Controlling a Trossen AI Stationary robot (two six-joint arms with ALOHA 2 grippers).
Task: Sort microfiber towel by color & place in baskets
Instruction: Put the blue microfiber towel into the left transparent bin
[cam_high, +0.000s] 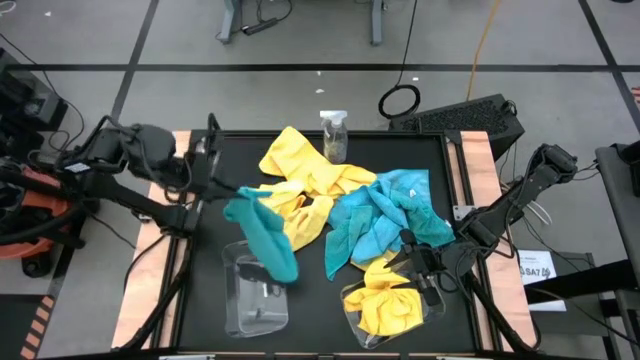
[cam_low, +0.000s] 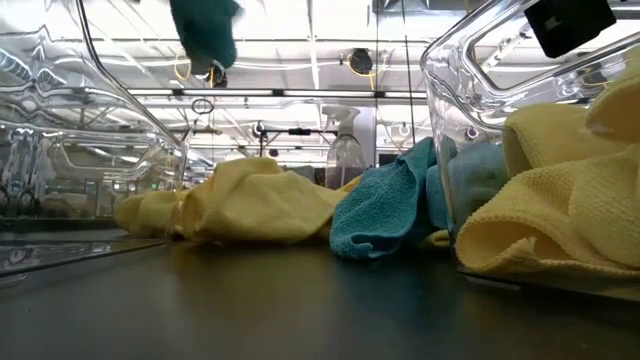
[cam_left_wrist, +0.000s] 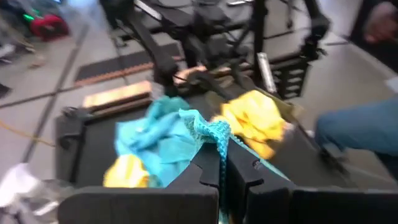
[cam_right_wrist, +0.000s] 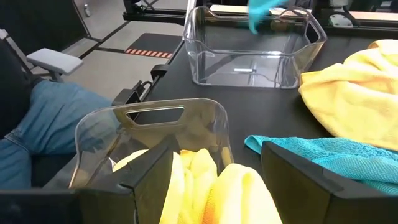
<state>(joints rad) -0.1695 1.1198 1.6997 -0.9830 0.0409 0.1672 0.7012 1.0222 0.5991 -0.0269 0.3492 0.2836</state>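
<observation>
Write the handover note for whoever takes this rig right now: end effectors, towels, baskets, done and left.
Left end effector: shut on a turquoise towel, held up above the empty basket.
Right end effector: open, over the other basket, which holds yellow towels.
Pile mid-table: yellow and turquoise towels still mixed, spray bottle behind it.
Done: some yellow binned.
Left: drop the turquoise one into the empty basket, then sort the pile.

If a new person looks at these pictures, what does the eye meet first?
A bright heap of yellow and turquoise towels fills the table's middle. The left gripper holds a turquoise towel up above the empty basket, while the right gripper is open over the basket of yellow towels.
</observation>
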